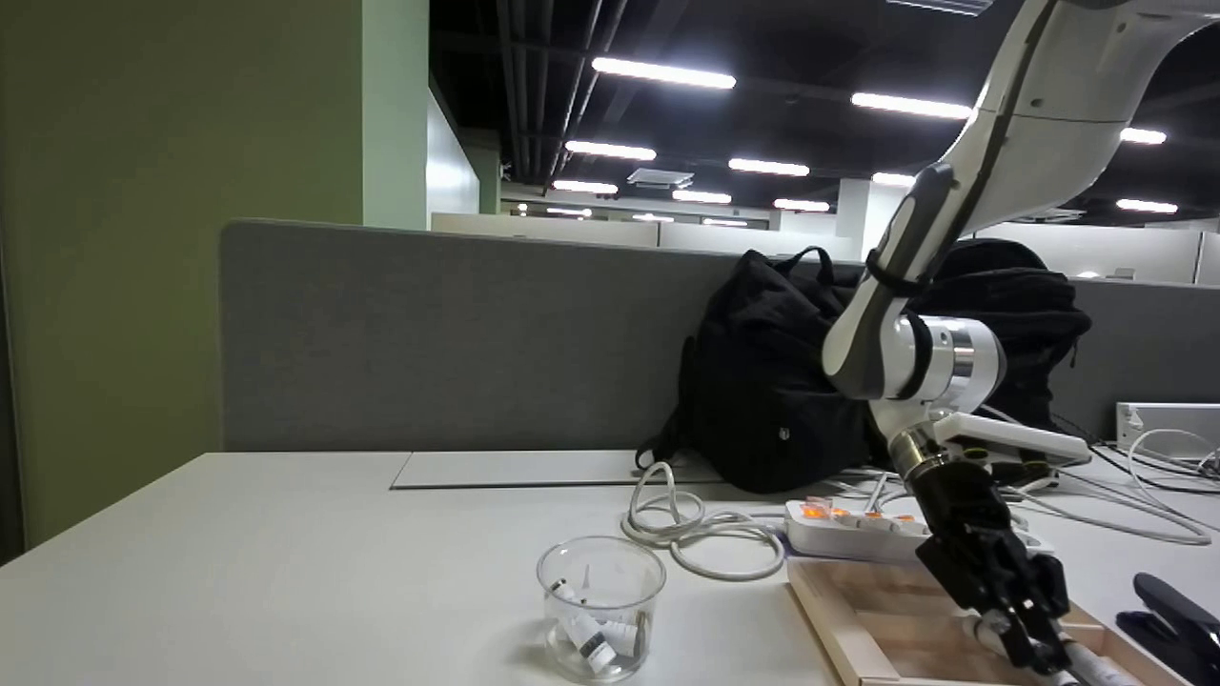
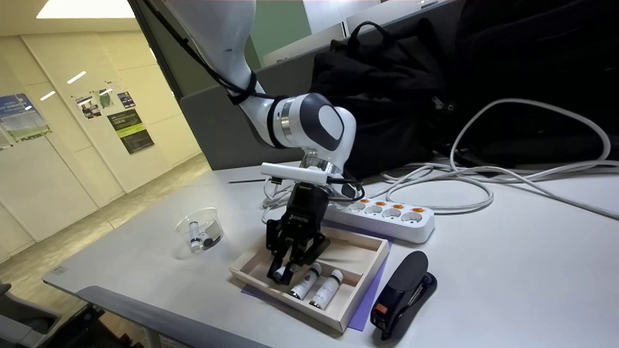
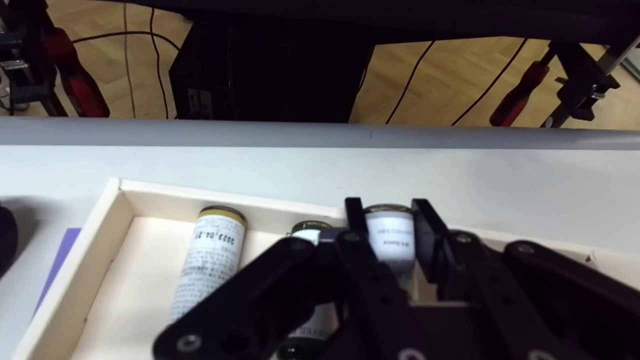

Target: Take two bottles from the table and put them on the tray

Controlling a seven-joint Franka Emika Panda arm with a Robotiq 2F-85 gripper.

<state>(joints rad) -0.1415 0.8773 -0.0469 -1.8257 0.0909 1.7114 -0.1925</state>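
My gripper [image 2: 280, 279] is down at the tray with its fingers closed on a small white-labelled bottle [image 3: 392, 240] in the wrist view. The held bottle is tilted; I cannot tell whether it touches the tray floor. The tray [image 2: 370, 278] is pale wood with raised rims and a divider. Two more bottles, one [image 2: 306, 281] beside the gripper and one [image 2: 327, 290] farther right, lie side by side in its front compartment. A clear round cup [image 1: 600, 605] holding more such bottles [image 1: 583, 629] stands on the pale table [image 1: 334, 572].
A white power strip [image 2: 387, 217] with cables lies behind the tray. A black stapler [image 2: 404, 295] lies beside it. A purple sheet [image 2: 370, 299] is under the tray. Black backpacks [image 1: 782, 381] stand against the grey partition [image 1: 457, 343]. The table's front edge [image 3: 300, 134] is close to the tray.
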